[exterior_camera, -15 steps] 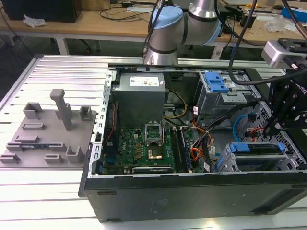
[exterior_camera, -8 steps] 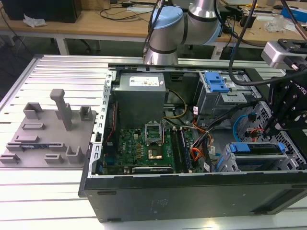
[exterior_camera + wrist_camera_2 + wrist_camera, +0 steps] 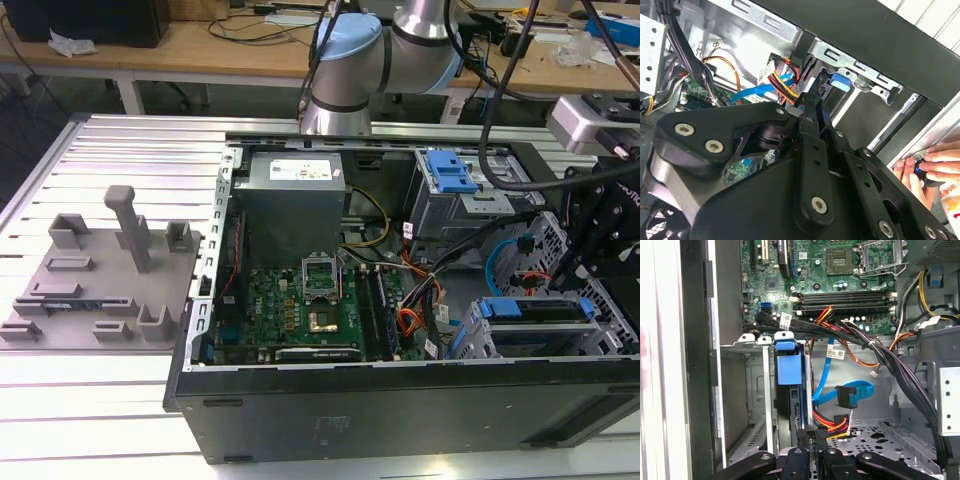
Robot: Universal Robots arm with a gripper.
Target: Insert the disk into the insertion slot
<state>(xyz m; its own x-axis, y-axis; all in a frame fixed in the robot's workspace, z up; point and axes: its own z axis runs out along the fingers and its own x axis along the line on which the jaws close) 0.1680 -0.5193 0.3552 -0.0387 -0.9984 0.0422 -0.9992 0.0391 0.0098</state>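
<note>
The disk [image 3: 530, 312], grey with a blue carrier at both ends, stands on edge in the insertion slot of the light grey perforated cage [image 3: 466, 338] at the front of the open case on the exterior view's right. In the first wrist view the disk [image 3: 789, 365] is edge-on inside the cage [image 3: 757, 390], blue end farthest from me. My black gripper [image 3: 583, 280] hangs over the disk's end on the exterior view's right. Its fingers [image 3: 804, 436] are shut, tips [image 3: 812, 107] at the disk's near end; whether they pinch part of the carrier is hidden.
A darker cage with a blue latch [image 3: 450, 172] stands behind. Orange, red and blue cables [image 3: 840, 395] run beside the slot above the motherboard [image 3: 300, 305]. A person's hand [image 3: 935, 165] rests outside the case wall. A grey fixture plate [image 3: 95, 275] lies on the exterior view's left.
</note>
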